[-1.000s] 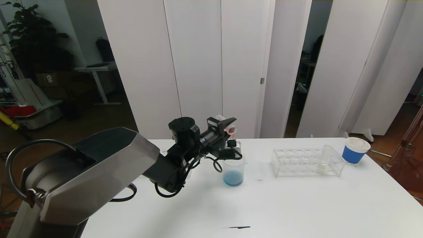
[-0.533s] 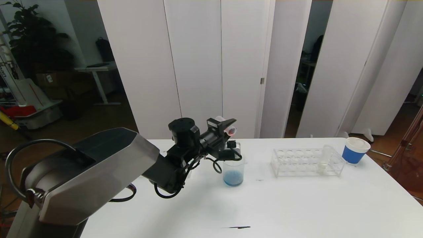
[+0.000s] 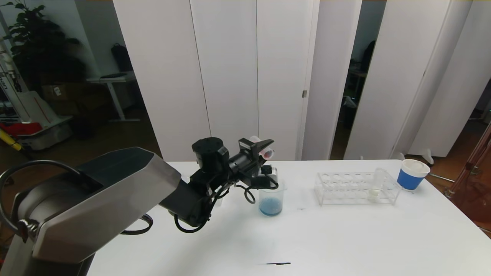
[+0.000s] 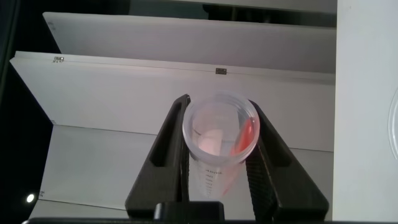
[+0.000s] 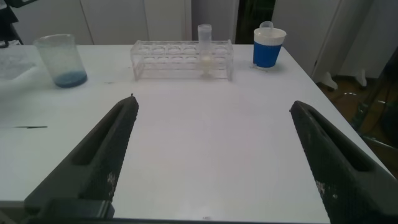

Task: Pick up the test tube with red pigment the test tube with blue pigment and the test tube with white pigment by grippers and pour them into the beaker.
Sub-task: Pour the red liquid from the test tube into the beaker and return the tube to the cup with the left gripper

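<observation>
I have the left gripper [image 3: 264, 148] clamped on a slim clear round-bottomed test tube with a streak of red pigment [image 3: 266, 151], tipped near level just above the small clear cylindrical beaker [image 3: 271, 198], which already has blue pigment lying in its bottom. In the left wrist view I look straight down the tube's open mouth [image 4: 219, 129], with a red smear along one inner wall, so I judge the red pour is in hand and not clearly finished.

Next I would need to tilt the mouth lower over the beaker's rim, then carry the tube away without clipping the glass.

From the beaker, the clear plastic tube rack [image 3: 356, 188] sits at about three o'clock, well apart, with the slim clear tube with pale white pigment in its tip [image 3: 376, 187] standing in its right end. A white paper cup with a blue band [image 3: 412, 174] stands just beyond the rack, at its two o'clock.

My right gripper [image 5: 214, 155] hangs parked low over the white table [image 3: 345, 237], jaws spread wide, holding nothing.

Count: one beaker, one rack, one paper cup, two tubes visible. I cannot find the blue tube.
</observation>
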You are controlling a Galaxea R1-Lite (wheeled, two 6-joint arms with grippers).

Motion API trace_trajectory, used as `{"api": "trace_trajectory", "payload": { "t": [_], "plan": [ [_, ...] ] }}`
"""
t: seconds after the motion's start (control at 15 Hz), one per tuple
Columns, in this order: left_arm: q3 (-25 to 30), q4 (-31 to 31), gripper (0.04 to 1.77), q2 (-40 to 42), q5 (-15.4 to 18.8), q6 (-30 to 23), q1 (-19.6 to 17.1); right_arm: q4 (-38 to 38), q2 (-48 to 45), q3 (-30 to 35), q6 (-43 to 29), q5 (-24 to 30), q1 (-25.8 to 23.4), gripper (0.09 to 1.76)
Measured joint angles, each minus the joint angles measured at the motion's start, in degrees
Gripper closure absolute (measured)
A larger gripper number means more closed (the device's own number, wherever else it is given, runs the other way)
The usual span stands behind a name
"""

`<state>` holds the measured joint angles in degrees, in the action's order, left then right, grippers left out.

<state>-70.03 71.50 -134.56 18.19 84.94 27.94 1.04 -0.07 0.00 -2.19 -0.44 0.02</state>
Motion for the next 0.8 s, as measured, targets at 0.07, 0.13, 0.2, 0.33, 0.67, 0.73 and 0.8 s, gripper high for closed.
{"api": "trace_trajectory", "payload": {
  "t": [0.07, 0.13, 0.2, 0.33, 0.67, 0.73, 0.8],
  "plan": [
    [0.17, 0.09, 1.21, 0.22, 0.27, -0.09, 0.0, 0.0, 0.0, 0.0, -0.04, 0.0, 0.0, 0.1],
    [0.24, 0.27, 1.21, 0.35, 0.39, -0.07, 0.02, 0.0, 0.0, 0.0, -0.01, 0.0, 0.0, 0.1],
    [0.3, 0.68, 1.21, 0.41, 0.79, -0.16, -0.02, 0.0, 0.0, 0.0, -0.01, 0.02, 0.0, 0.1],
    [0.3, 1.33, 1.21, 0.33, 2.58, -0.35, -0.09, 0.0, 0.0, 0.0, -0.01, 0.0, 0.0, 0.1],
    [-0.63, 3.28, 1.21, -0.69, 6.31, -0.5, -0.22, -0.02, 0.0, 0.0, 0.0, 0.0, 0.0, 0.1],
    [-0.91, 3.44, 1.21, -0.94, 7.02, -0.5, -0.29, -0.02, 0.0, 0.0, -0.01, 0.0, 0.0, 0.1],
    [-1.11, 3.78, 1.21, -1.22, 7.56, -0.5, -0.41, 0.0, 0.0, 0.0, -0.04, 0.0, 0.0, 0.1]
  ]
}}
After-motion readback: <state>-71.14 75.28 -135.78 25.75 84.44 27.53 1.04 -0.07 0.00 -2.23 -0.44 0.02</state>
